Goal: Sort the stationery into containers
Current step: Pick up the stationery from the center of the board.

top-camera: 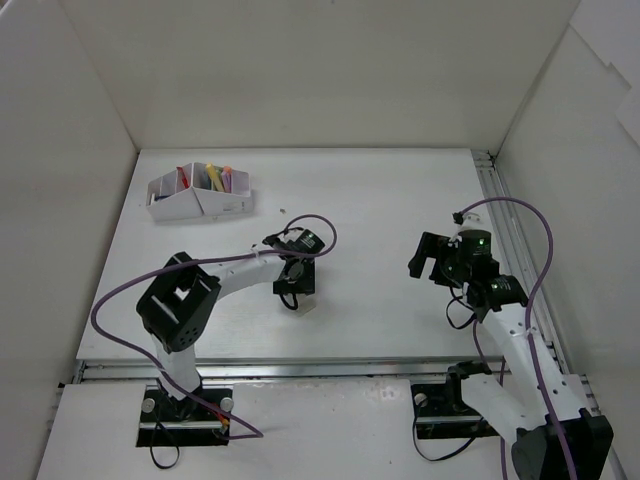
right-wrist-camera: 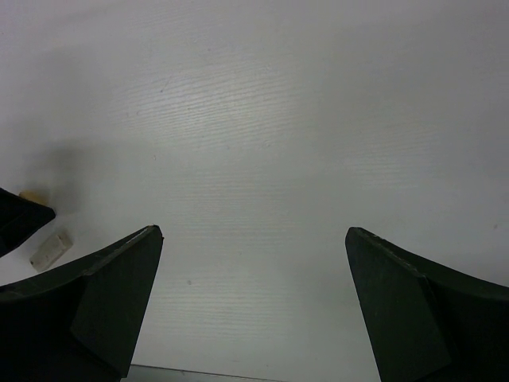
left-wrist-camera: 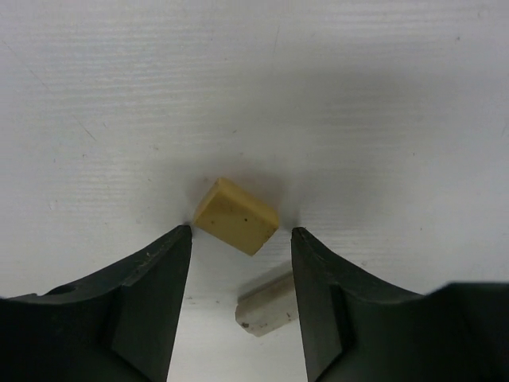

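Note:
A tan eraser block (left-wrist-camera: 236, 215) lies on the white table just at the tips of my left gripper (left-wrist-camera: 242, 229). The jaws stand part-way apart; the left tip is at the block's corner and a gap shows at the right tip. A pale grey eraser (left-wrist-camera: 266, 309) lies further back between the fingers, against the right finger. From above, the left gripper (top-camera: 292, 298) points down at mid-table. My right gripper (right-wrist-camera: 253, 231) is open and empty, hovering over bare table (top-camera: 425, 262). The white organizer box (top-camera: 232, 203) at the far left holds coloured markers (top-camera: 212, 177).
The right wrist view catches both erasers at its left edge, the pale one (right-wrist-camera: 49, 249) and the tan one (right-wrist-camera: 32, 195), beside a dark finger of the left gripper (right-wrist-camera: 20, 221). White walls enclose the table. A metal rail (top-camera: 510, 230) runs along the right edge.

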`<state>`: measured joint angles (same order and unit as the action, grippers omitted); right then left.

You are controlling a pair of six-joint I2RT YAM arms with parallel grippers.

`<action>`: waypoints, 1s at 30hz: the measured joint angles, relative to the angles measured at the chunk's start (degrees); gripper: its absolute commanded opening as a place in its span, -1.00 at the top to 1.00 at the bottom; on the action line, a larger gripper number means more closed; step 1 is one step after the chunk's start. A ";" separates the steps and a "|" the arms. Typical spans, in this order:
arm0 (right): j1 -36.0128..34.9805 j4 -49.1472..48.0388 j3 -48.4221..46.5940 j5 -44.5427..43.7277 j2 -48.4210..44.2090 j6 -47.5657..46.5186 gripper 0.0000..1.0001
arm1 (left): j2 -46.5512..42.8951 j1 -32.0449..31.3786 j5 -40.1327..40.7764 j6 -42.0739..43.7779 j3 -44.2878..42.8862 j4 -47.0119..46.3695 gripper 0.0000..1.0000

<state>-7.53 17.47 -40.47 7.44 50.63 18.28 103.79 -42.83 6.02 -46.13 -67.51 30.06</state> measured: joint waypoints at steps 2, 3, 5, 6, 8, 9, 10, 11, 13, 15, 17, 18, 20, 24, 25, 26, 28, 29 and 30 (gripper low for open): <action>0.00 0.04 0.00 0.00 -0.28 -0.13 -0.96 | 1.14 0.02 0.79 0.02 -1.46 0.31 -0.02; 0.00 0.04 0.00 0.00 -0.44 -0.17 -0.96 | 1.73 0.09 1.16 0.07 -2.23 0.46 -0.02; 0.00 0.11 0.00 0.00 -0.68 -0.26 -0.96 | 2.89 0.09 1.70 0.31 -3.63 0.57 0.05; 0.02 0.13 0.02 0.00 -0.79 -0.28 -0.96 | 3.45 0.09 1.95 0.50 -4.35 0.63 0.14; 0.09 0.22 0.02 0.00 -0.90 -0.31 -0.96 | 4.31 0.09 2.16 0.90 -5.49 0.70 0.43; 0.11 0.28 0.02 0.00 -0.90 -0.31 -0.96 | 4.50 0.09 2.25 1.22 -5.79 0.63 0.71; 0.11 0.37 0.02 0.00 -0.90 -0.31 -0.96 | 4.55 0.13 2.27 1.46 -5.79 0.57 0.83; 0.11 0.39 0.02 0.02 -0.92 -0.31 -0.96 | 4.50 0.13 2.25 1.64 -5.79 0.57 0.90; 0.11 0.39 0.02 0.02 -0.94 -0.31 -0.96 | 4.26 0.13 2.23 2.14 -5.73 0.55 1.00; 0.11 0.39 0.02 0.02 -0.94 -0.33 -0.96 | 3.96 0.13 2.12 2.25 -5.14 -0.02 1.00; 0.11 0.39 0.02 0.02 -0.94 -0.33 -0.96 | 3.39 0.13 1.99 2.43 -4.39 -0.39 1.00; 0.11 0.39 0.02 0.02 -0.94 -0.33 -0.96 | 3.04 0.13 1.99 2.58 -4.02 -0.50 1.00; 0.22 0.42 0.02 0.04 -0.96 -0.33 -0.96 | 2.27 0.15 2.03 3.30 -3.43 0.07 1.00; 0.39 0.44 0.02 0.04 -1.14 -0.63 -0.96 | 0.00 1.16 2.49 5.62 -3.32 0.63 1.00; 0.44 0.44 0.02 0.07 -1.25 -0.81 -0.96 | -1.01 1.81 2.47 6.51 -3.32 0.50 1.00; 0.44 0.44 0.02 0.11 -1.42 -1.11 -0.96 | -2.10 2.73 2.47 7.34 -3.50 0.37 1.00; 0.46 0.37 0.02 0.48 -1.84 -1.92 -0.96 | -3.76 4.98 2.45 9.64 -4.98 -0.15 1.00; 0.46 0.37 0.02 0.57 -2.08 -2.16 -0.96 | -4.09 6.19 2.47 10.78 -6.16 -0.61 1.00; 0.46 0.35 0.02 0.68 -2.36 -2.43 -0.96 | -4.13 7.54 2.45 12.22 -7.98 -0.98 1.00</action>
<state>-7.07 17.82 -40.45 8.12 48.27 15.86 99.66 -35.29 8.47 -33.91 -75.48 29.08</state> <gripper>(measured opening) 0.979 0.179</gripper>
